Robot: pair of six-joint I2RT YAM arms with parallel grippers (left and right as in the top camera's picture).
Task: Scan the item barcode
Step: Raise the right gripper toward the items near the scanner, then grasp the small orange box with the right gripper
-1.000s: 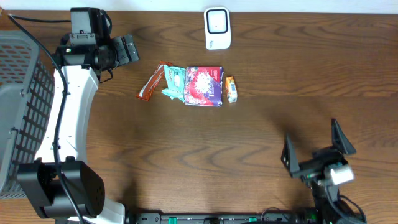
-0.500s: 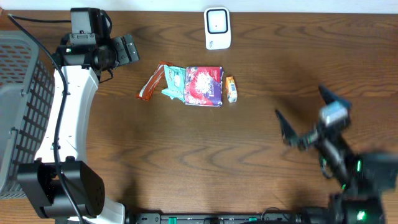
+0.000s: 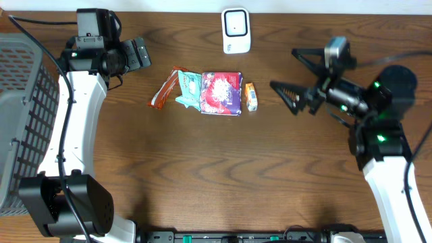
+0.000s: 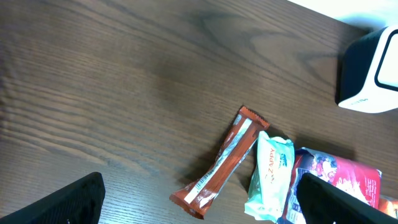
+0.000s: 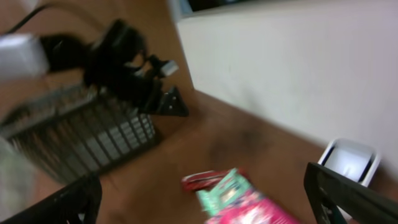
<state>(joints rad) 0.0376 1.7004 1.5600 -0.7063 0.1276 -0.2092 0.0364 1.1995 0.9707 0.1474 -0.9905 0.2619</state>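
on the dark wood-grain table (image 3: 202, 175), seen from overhead, four packets lie in a short row near the far edge, between the two arms. the red-brown snack bar (image 3: 165, 89) sits at the row's left end, its long axis diagonal, with the near end pointing left and the far end leaning in against the green packet (image 3: 190, 90). the pink packet (image 3: 221, 93) is close to square, overlaps the green one and lies slightly askew. the small orange packet (image 3: 251, 96) lies just beside it, its long axis running near to far. a white scanner (image 3: 236, 30) stands beyond the row at the table's back edge, and a grey wire basket (image 3: 20, 121) fills the left side. the left jaws are released and hover left of the bar. the right jaws are spread wide and point left at the row, near the orange packet but apart from it.

from the left wrist, both fingertips (image 4: 62, 202) stand at the lower corners, wide apart, with the bar slanting up to the right between them and the scanner at the upper right.

the right wrist view is blurred. it shows a pale wall (image 5: 298, 74) behind the table, the basket, the scanner and the packets, with dark fingertips (image 5: 354, 199) low at either side.
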